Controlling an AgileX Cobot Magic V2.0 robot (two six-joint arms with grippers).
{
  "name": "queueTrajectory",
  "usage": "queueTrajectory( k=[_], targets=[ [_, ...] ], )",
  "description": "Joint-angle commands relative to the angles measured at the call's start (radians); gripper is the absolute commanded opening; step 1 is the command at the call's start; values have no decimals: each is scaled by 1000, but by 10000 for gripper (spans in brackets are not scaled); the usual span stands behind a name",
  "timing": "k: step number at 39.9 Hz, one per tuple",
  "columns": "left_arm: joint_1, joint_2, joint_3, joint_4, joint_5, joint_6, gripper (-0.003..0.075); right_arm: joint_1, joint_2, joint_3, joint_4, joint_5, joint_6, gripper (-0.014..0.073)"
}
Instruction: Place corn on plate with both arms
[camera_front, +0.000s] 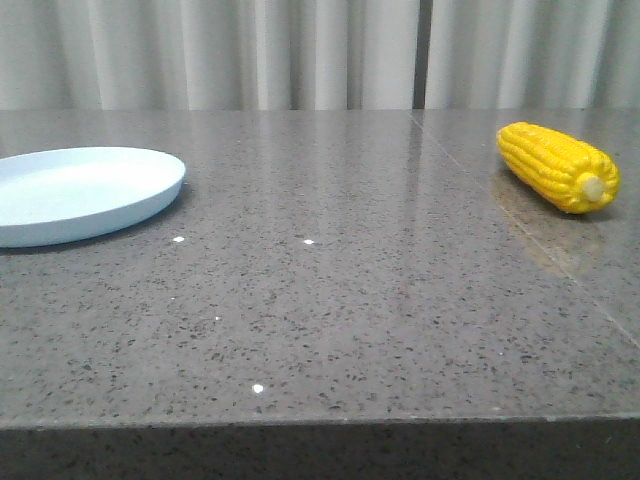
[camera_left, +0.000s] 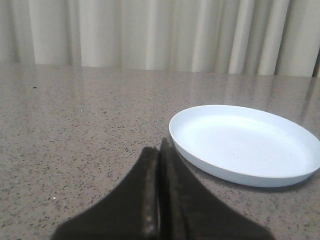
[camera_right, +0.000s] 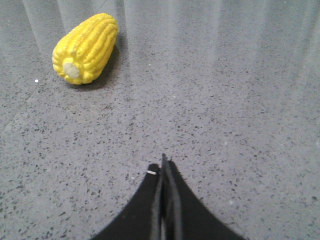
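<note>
The corn (camera_front: 558, 166) lies on its side on the grey speckled tabletop (camera_front: 330, 320), far over on the robot's right in the front view, its pale stub end turned toward the camera and a little to the right. The plate (camera_front: 150, 195) sits flat on the same tabletop far over on the left, cut off by the picture's edge, with nothing on it. The two are well apart, with a wide stretch of bare stone between them. Pale pleated curtains (camera_front: 320, 50) hang behind the far edge.

Neither arm shows in the front view. In the left wrist view the left gripper (camera_left: 159, 150) has its dark fingers (camera_left: 145, 200) pressed together, tips meeting with no gap, holding nothing; the plate (camera_left: 300, 172) lies beyond them, its near rim well below the tips. In the right wrist view the right gripper (camera_right: 163, 165) likewise has its black fingers (camera_right: 150, 210) closed against each other and empty, high over the tabletop, while the corn (camera_right: 90, 47) rests well clear of them, stub end facing the camera
</note>
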Motion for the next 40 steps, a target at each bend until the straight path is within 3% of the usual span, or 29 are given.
queueTrajectory(
  k=[1,13,17,23,31,40],
  targets=[
    [1,-21,5,0,-86,-3,-20,-7,-17,-5,0,-76,-5,-62],
    [1,-21,5,0,-96,-3,-20,-7,-17,-5,22,-152,-5,-62],
    [1,-21,2,0,-184,-3,-20,-7,-17,-11,26,-215,-5,-62],
    [1,-21,-58,0,-278,-3,-20,-7,-17,-94,26,-176,-5,-62],
    [1,46,-246,43,-96,-3,-20,-7,22,-309,26,-26,-5,-60],
    [-1,313,-431,78,38,-1,-20,-7,266,-531,26,47,-5,-60]
  ],
)
